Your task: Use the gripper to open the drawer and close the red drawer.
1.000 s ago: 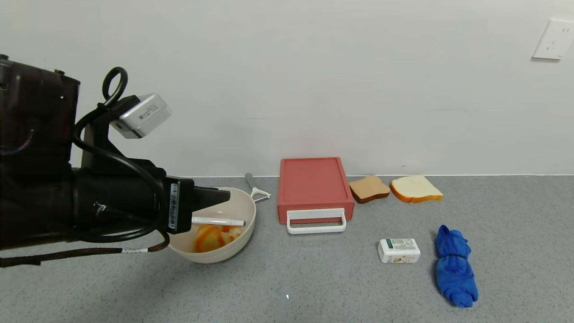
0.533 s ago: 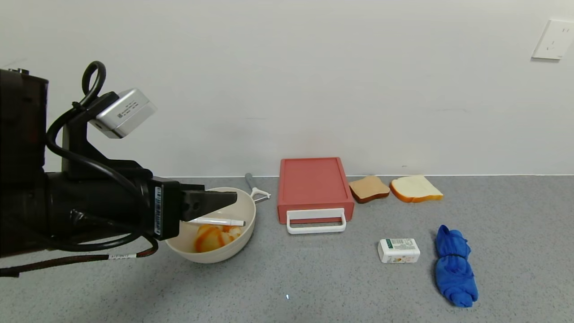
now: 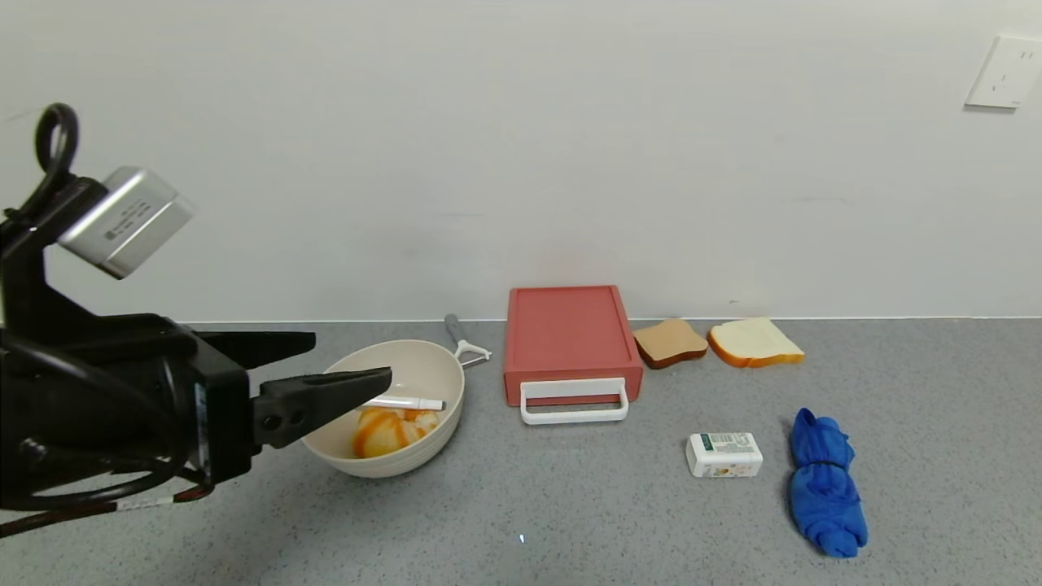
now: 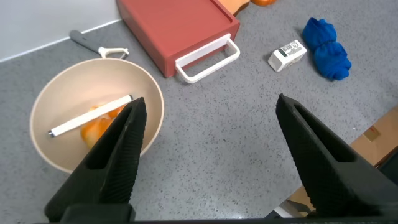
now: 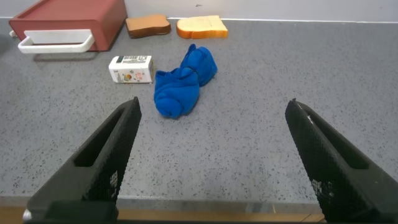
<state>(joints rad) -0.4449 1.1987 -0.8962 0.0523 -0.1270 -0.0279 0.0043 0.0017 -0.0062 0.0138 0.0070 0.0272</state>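
Observation:
The salmon-red drawer [image 3: 570, 334] lies flat against the back wall, its tray pushed in and its white loop handle [image 3: 574, 400] facing forward. It also shows in the left wrist view [image 4: 177, 28] and the right wrist view [image 5: 68, 22]. My left gripper [image 3: 350, 358] is open and empty, held above the table at the left, beside the bowl and well left of the drawer; the left wrist view shows it [image 4: 209, 99] over bare table. My right gripper [image 5: 214, 102] is open and empty, low near the table's front edge, out of the head view.
A cream bowl [image 3: 435, 431] holding an orange piece and a white pen sits left of the drawer, with a peeler [image 3: 466, 340] behind it. Two bread slices [image 3: 716, 342], a white box [image 3: 724, 454] and a blue cloth [image 3: 824, 484] lie to the right.
My left arm has drawn back to the left, away from the bowl and drawer, and its fingers now show spread apart. The drawer has not moved.

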